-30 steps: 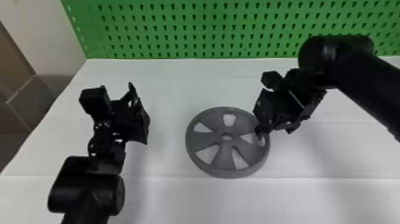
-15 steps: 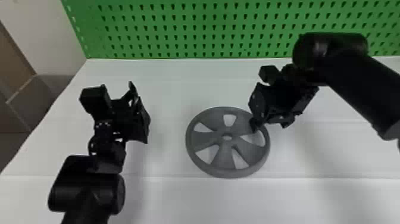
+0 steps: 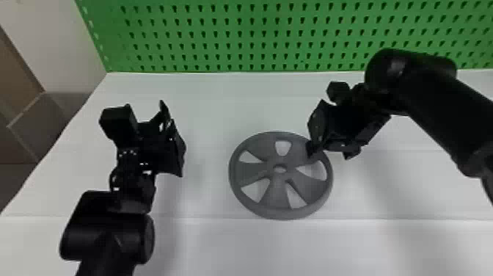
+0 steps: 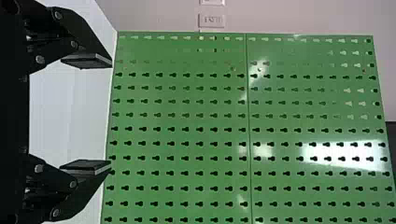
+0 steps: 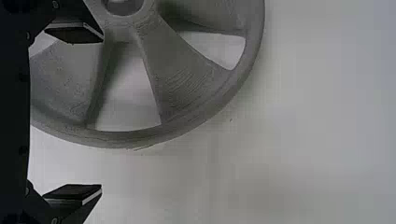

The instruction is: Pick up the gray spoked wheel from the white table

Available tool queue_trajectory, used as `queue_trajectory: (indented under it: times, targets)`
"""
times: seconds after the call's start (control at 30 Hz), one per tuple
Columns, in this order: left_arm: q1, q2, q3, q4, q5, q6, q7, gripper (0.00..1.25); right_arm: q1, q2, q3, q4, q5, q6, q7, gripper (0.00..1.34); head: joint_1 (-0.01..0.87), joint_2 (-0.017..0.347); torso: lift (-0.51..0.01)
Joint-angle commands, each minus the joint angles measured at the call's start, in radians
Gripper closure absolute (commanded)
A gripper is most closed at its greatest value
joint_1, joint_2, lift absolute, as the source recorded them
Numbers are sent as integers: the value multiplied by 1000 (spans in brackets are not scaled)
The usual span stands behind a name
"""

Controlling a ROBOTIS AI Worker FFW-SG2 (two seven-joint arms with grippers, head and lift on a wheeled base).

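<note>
Head view: 1 white table [image 3: 227, 249], the biggest surface, w/ seams running across it. 1 green pegboard [image 3: 227, 33] along the table's far edge; the L wrist view shows 2 panels of it meeting at a seam, w/ rows of keyhole slots. 2 black arms: R arm [image 3: 440, 106] reaching in over the table from the right side, L arm [image 3: 106, 235] from the bottom edge. 1 gray spoked wheel [image 3: 275, 198], flat on the table btwn the 2 grippers & nearer the R one: 5 spokes, 5 openings, 1 center hole. 2 grippers, 2 fingers each. L gripper [image 3: 171, 141]: claw part open, over the table, well apart from the wheel. R gripper [image 3: 330, 151]: claw spread; in the R wrist view 1 finger overlaps the spokes by the hub, the other is past the rim; can't tell re: contact. Smallest: 2 wall plates [image 4: 211, 20] above the pegboard.
</note>
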Motion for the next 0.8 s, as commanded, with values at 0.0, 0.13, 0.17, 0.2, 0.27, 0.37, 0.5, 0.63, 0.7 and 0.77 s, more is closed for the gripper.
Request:
queue_trajectory:
  times: [0.0,0.13,0.17,0.2,0.27,0.37,0.5,0.63,0.7,0.77]
  targets:
    - [-2,0,-2,0,-3,1,2,481,-10,3,-3,38,-33,-19,0,159,779,84,-76]
    - [-2,0,-4,0,-5,1,4,481,-27,15,-9,67,-87,15,-117,159,779,84,-76]
    - [-2,0,-2,0,-5,1,4,481,-28,15,1,67,-137,18,-180,159,779,84,-76]
    - [-2,2,-2,0,-3,1,4,481,-28,15,4,67,-163,16,-206,159,779,84,-76]
    - [-2,2,-2,0,-3,1,4,481,-27,15,13,67,-199,13,-238,159,779,84,-76]
    - [0,2,-2,0,-3,1,5,481,-30,18,30,67,-219,13,-270,159,779,84,-76]
    - [-2,2,-2,0,-3,1,5,481,-32,20,43,67,-245,4,-277,159,779,84,-76]
    - [-3,3,-2,0,-3,1,5,481,-30,21,50,67,-251,-2,-278,159,779,84,-76]
    - [-3,3,-2,0,-3,2,7,481,-32,21,57,69,-251,-8,-278,159,779,84,-76]
    - [-3,3,-4,0,-3,2,7,481,-33,21,59,69,-249,-16,-280,159,779,84,-76]
